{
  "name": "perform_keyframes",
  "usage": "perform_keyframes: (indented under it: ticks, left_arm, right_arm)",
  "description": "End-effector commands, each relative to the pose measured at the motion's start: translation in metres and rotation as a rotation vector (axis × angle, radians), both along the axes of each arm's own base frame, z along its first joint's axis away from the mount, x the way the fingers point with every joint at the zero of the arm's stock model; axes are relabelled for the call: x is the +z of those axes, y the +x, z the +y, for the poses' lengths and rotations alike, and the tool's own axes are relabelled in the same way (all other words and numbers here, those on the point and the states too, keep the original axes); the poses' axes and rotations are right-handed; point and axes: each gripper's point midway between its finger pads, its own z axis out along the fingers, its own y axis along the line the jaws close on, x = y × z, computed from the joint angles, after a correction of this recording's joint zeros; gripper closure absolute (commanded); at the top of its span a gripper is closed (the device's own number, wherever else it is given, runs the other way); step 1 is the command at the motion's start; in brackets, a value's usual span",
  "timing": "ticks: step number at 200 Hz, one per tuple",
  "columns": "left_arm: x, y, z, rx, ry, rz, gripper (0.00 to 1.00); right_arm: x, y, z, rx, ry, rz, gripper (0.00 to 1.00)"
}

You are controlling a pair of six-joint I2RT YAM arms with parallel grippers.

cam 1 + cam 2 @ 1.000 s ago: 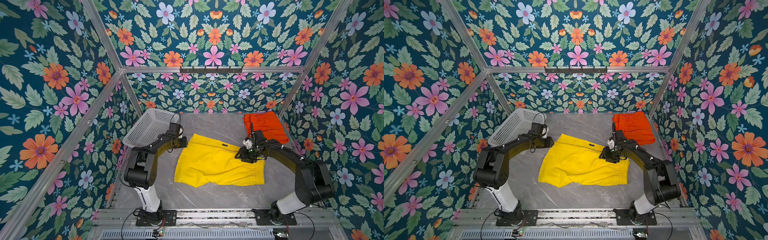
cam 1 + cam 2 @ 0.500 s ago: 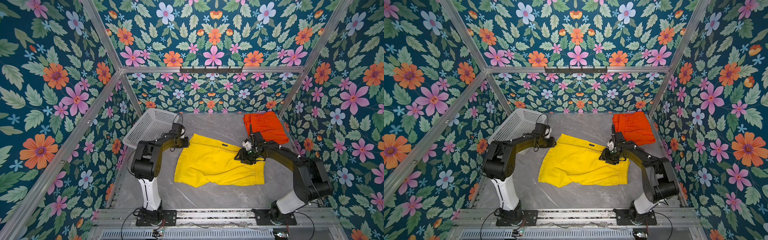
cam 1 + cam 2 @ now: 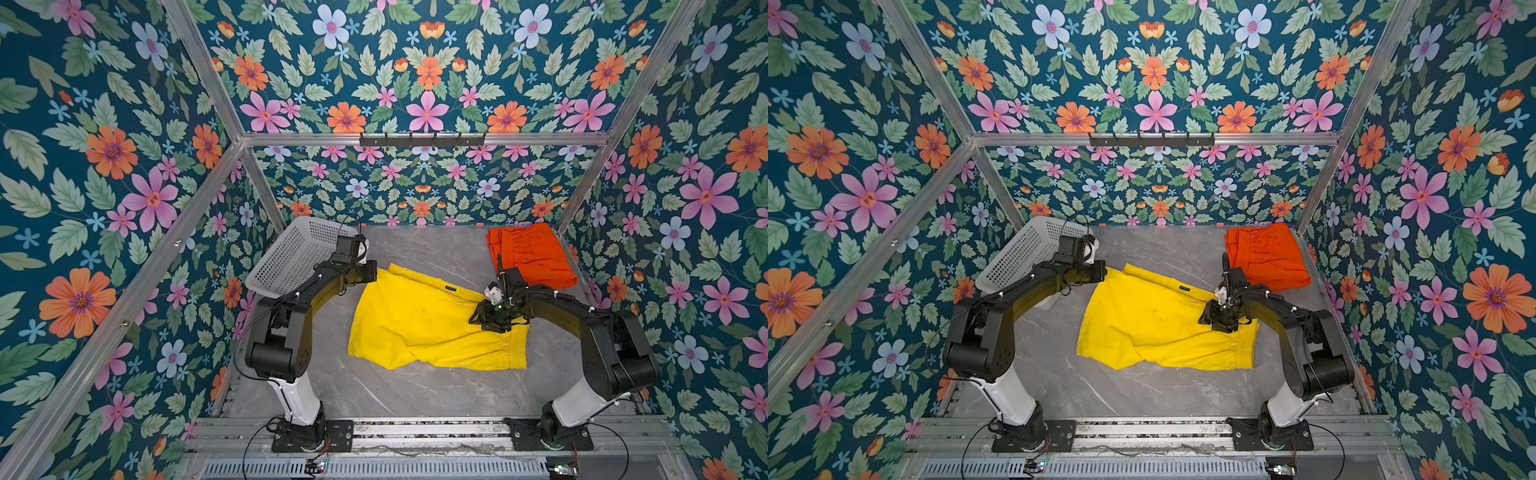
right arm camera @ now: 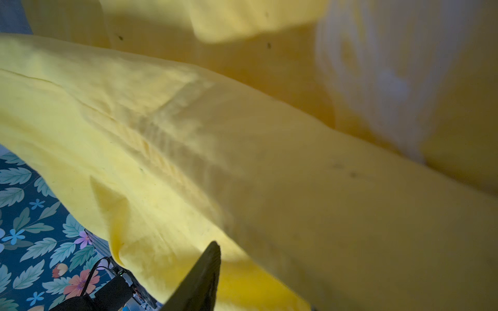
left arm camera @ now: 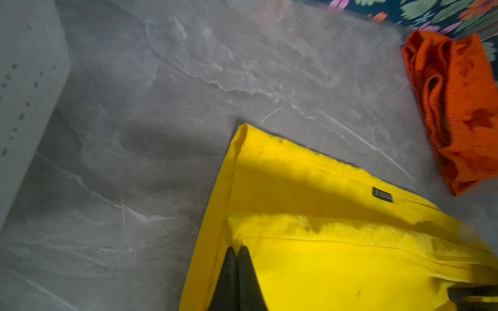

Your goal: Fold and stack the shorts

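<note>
Two pairs of shorts lie on the grey marble-patterned tabletop (image 3: 415,395). At the back left sits a white perforated plastic basket (image 3: 291,257). Just beside it, the left gripper (image 5: 236,249) has its jaws clenched together on a pucker at the hem corner of the bright yellow fabric shorts (image 3: 419,320), which are spread mid-table between the arms. The right gripper (image 3: 490,324) sits at their gathered waistband end. In its wrist view cloth drapes over the one visible finger (image 4: 210,258), so I cannot tell whether it grasps. The bright orange fabric shorts (image 3: 528,257) lie folded in the back right corner, apart from the yellow pair.
</note>
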Motion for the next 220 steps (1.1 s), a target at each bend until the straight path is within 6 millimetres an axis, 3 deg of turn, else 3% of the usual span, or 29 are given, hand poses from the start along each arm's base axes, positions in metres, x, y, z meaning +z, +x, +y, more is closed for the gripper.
perform_keyframes:
  ticks: [1, 16, 55, 80, 156, 172, 193, 205, 220]
  left_arm:
    - [0.025, 0.001, -0.007, -0.028, -0.017, -0.059, 1.00]
    - [0.040, 0.003, -0.015, -0.055, -0.024, -0.089, 1.00]
    - [0.084, 0.015, -0.039, -0.115, -0.049, -0.192, 1.00]
    - [0.091, 0.030, -0.042, -0.109, -0.022, -0.222, 1.00]
    - [0.046, 0.086, -0.068, -0.134, -0.050, -0.201, 1.00]
    - [0.023, 0.097, -0.069, -0.116, -0.036, -0.172, 1.00]
    - [-0.021, 0.107, -0.065, -0.089, 0.004, -0.093, 0.99]
    - [-0.044, 0.109, -0.066, -0.087, 0.015, -0.059, 0.93]
    - [-0.057, 0.112, -0.066, -0.080, 0.016, -0.041, 0.85]
  right_arm:
    - [-0.007, 0.000, -0.006, -0.018, -0.034, 0.007, 0.48]
    - [-0.021, -0.004, -0.009, -0.025, -0.050, 0.044, 0.48]
    - [-0.023, -0.006, -0.012, -0.036, -0.058, 0.041, 0.49]
    - [-0.024, -0.005, -0.012, -0.043, -0.055, 0.037, 0.49]
    - [-0.026, -0.006, -0.015, -0.054, -0.060, 0.043, 0.49]
    - [-0.026, -0.007, -0.016, -0.060, -0.061, 0.041, 0.48]
    - [-0.027, -0.007, -0.017, -0.064, -0.063, 0.043, 0.48]
    - [-0.010, 0.000, -0.014, -0.066, -0.041, -0.013, 0.48]
    - [0.009, 0.006, -0.011, -0.068, -0.017, -0.060, 0.47]
